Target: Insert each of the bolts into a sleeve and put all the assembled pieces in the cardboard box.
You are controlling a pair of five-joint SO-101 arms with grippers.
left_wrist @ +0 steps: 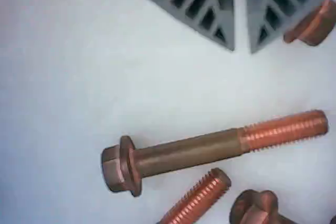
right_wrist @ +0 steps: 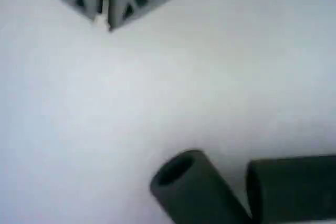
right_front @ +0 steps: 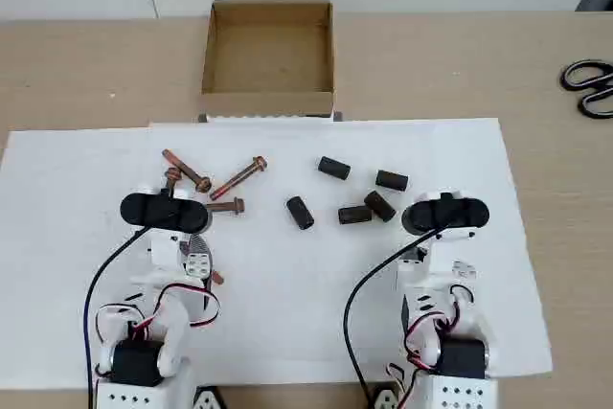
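Starting at the left gripper [left_wrist: 241,46], we find its fingers closed to a thin slit on nothing, with a bolt [left_wrist: 210,149] lying near the tips, while the right gripper [right_wrist: 105,23], likewise pressed together, hangs near a sleeve [right_wrist: 194,195], and the cardboard box [right_front: 271,101] sits well beyond both.

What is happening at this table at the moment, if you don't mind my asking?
The left end effector hovers over the copper bolts, and the right end effector hangs near the black sleeves. The parts all lie loose on the white paper. No bolt is in a sleeve yet and the cardboard box is empty, so the assembly seems not to have begun.
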